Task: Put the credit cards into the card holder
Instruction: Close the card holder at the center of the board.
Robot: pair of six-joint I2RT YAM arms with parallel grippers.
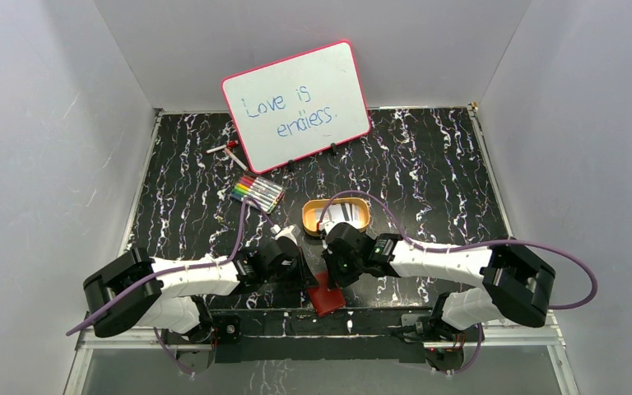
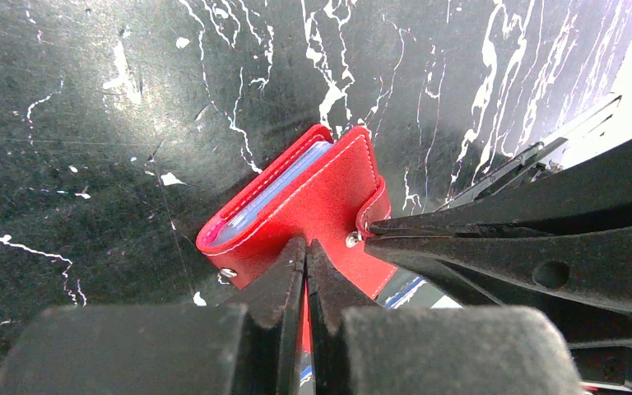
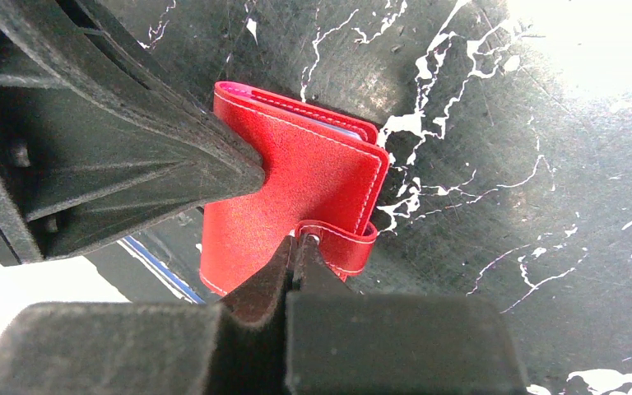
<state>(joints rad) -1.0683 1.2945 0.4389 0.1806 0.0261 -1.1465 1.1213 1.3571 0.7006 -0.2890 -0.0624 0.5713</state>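
Left claw is pinched tight on the cover edge of the small red leather-like folding card holder w/ white stitching. Its fingers are together, w/ red showing btwn them. Right claw comes in from the opp. side and is clamped on the holder's snap tab, right beside a silver stud. The holder is folded (clear sleeves just peek out along its open edge) and sits over the near edge of the black, white-veined marble tabletop, btwn the two arms. Can't tell if it rests there or is lifted. Just behind it is an orange oval tray w/ the pale rectangular plastic credit cards lying inside, apart from the holder. Further back-left is a row of colour markers. Behind them a pink-framed whiteboard reading "Love is endless." stands tilted near the back wall.
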